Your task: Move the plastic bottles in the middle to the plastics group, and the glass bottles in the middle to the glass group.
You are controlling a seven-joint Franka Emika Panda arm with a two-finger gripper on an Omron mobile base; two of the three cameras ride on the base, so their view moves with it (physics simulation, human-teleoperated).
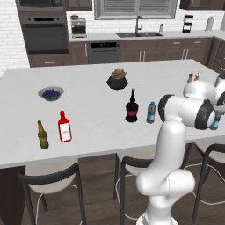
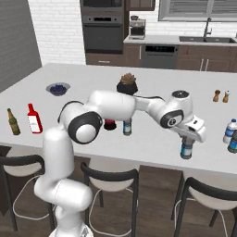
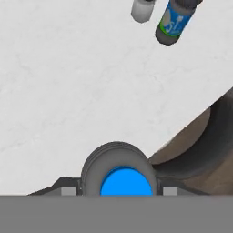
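Observation:
My gripper point(image 2: 188, 139) is shut on a plastic bottle point(image 2: 186, 149) near the counter's front right edge. From the hand view its blue cap point(image 3: 126, 183) sits between my fingertips point(image 3: 68, 191), gripper point(image 3: 119, 191). Just beyond stands the plastics group: a clear bluish bottle point(image 2: 230, 130) point(image 3: 143, 10) and a blue-labelled one point(image 2: 233, 141) point(image 3: 175, 22). A second plastic bottle point(image 1: 151, 112) point(image 2: 127, 126) stays in the middle beside the black glass bottle point(image 1: 132, 106), which my arm largely hides in the right base view. The glass group, a beer bottle point(image 1: 42, 135) and a red bottle point(image 1: 64, 126), stands at the left.
A potted plant point(image 1: 117, 80) and a bowl of blueberries point(image 1: 51, 93) sit further back on the white counter point(image 1: 92, 132). Salt and pepper shakers point(image 2: 221, 96) stand at the far right. Stools point(image 2: 203, 190) line the front edge below my hand.

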